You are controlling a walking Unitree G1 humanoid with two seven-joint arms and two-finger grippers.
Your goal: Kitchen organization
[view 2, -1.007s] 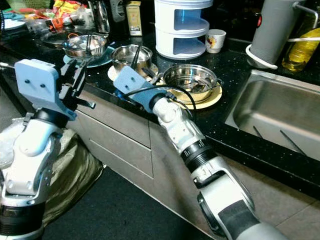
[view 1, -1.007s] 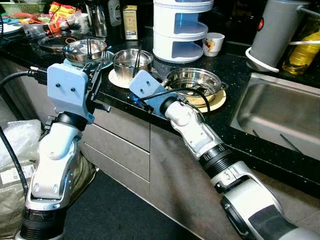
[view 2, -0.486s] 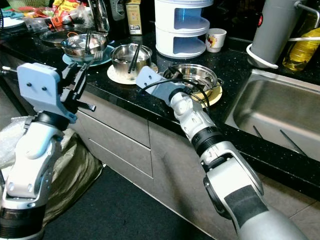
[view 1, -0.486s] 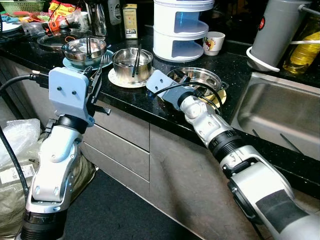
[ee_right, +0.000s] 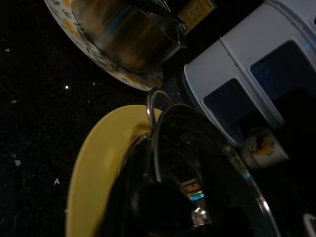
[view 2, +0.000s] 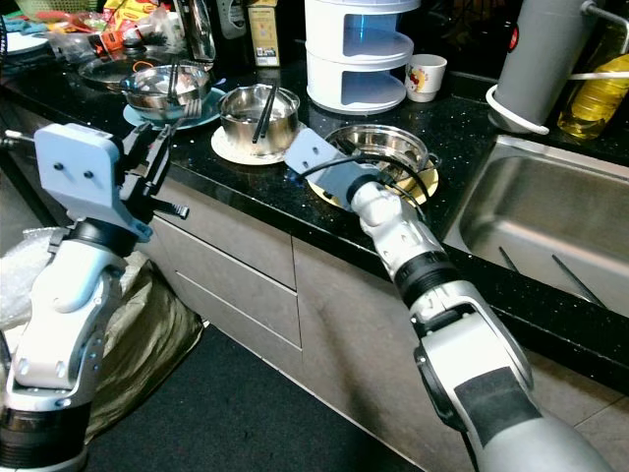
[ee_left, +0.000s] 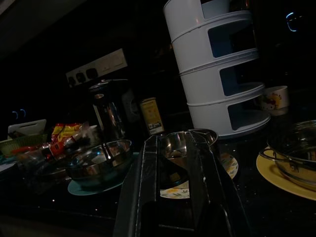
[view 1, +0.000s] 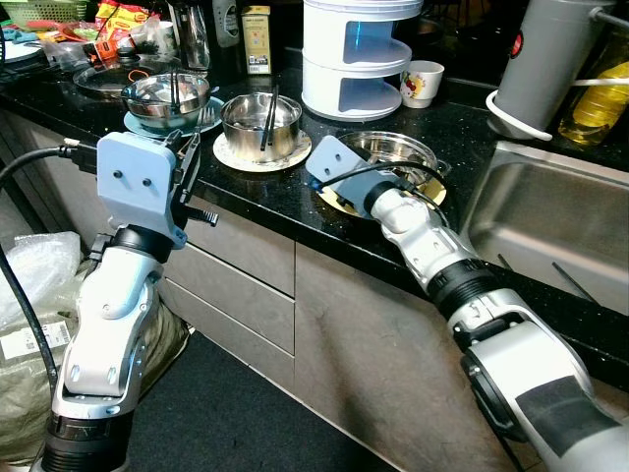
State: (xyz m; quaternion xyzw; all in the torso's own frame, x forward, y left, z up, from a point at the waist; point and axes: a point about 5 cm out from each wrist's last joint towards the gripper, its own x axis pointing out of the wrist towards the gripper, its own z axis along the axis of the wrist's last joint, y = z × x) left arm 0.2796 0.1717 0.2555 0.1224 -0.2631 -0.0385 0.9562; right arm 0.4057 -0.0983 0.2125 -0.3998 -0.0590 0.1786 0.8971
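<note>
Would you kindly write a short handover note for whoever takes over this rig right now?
Right pincer: at the near rim of the handled steel pot on the yellow plate; its grip cannot be told.
Left pincer: raised at the black counter's front edge, holding nothing.
On the counter: steel bowl with chopsticks on a floral plate, shallow steel bowl on a teal plate, white tiered rack, steel sink to the right.
Done: nothing visibly moved.
Left: lifting the pot, sorting both bowls.
</note>
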